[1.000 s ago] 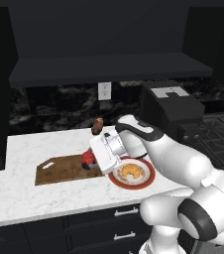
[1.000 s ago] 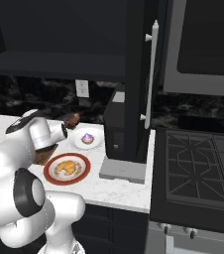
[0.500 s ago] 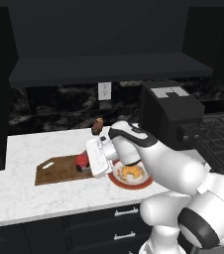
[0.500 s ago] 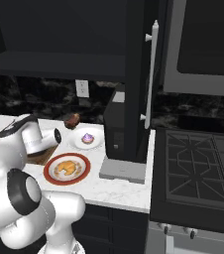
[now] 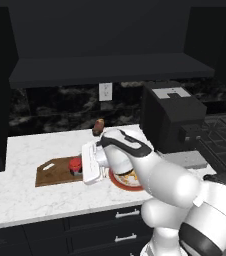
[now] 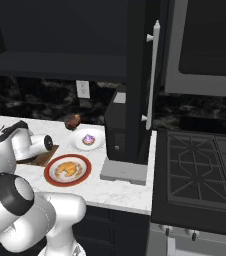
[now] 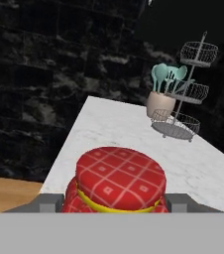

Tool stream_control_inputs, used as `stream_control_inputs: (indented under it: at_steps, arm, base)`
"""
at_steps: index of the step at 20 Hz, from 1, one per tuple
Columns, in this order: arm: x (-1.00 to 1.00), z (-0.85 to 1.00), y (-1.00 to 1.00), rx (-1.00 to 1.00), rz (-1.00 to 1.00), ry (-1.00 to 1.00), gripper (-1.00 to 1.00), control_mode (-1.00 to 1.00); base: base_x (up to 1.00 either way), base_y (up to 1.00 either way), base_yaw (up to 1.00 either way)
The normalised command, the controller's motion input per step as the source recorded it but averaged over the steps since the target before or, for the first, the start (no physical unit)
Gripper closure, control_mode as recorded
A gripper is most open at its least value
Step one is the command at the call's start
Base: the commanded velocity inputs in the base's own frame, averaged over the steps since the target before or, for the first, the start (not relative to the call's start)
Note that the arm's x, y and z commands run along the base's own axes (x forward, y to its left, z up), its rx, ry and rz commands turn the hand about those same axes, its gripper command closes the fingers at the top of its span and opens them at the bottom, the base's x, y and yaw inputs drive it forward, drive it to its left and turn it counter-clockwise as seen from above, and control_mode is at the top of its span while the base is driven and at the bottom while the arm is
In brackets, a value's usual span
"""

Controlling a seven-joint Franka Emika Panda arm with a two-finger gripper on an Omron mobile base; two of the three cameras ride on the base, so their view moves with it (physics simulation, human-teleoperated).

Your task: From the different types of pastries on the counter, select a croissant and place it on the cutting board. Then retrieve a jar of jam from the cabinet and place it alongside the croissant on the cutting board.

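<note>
Now lower, jar of jam (image 5: pixel 75 164) between fingers (image 7: pixel 48 203), over cutting board (image 5: pixel 52 173).

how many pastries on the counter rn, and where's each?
3. Croissant on the red-rimmed plate; purple cupcake on the white plate behind it; dark brown pastry near the backsplash. The arm may hide others.

The white marble-look counter (image 5: pixel 15 195) carried a brown wooden cutting board (image 5: pixel 52 172) at its left, a red-rimmed plate (image 6: pixel 67 171) beside the board, a small white plate (image 6: pixel 86 141) behind that, and a dark toaster-like appliance (image 5: pixel 171 117) to the right. Farther along stood a tiered wire basket (image 7: pixel 183 94) and a utensil crock (image 7: pixel 159 104).
</note>
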Motion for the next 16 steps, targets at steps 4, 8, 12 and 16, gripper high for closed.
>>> stream_control_inputs:
  at_steps: [4, 8, 12, 16]
  arm:
    - [0.33, -0.01, 0.2, 0.0, -0.05, 0.0, 1.0, -1.0]
    - [0.41, -0.05, 0.1, 0.0, -0.02, 0.0, 1.0, -1.0]
    - [0.3, -0.19, 0.0, 0.0, 0.0, 0.0, 1.0, -1.0]
    - [0.21, -0.32, 0.0, 0.0, 0.0, 0.0, 1.0, -1.0]
  base:
    - [0.0, 0.0, 0.0]
    - [0.0, 0.0, 0.0]
    - [0.0, 0.0, 0.0]
    - [0.0, 0.0, 0.0]
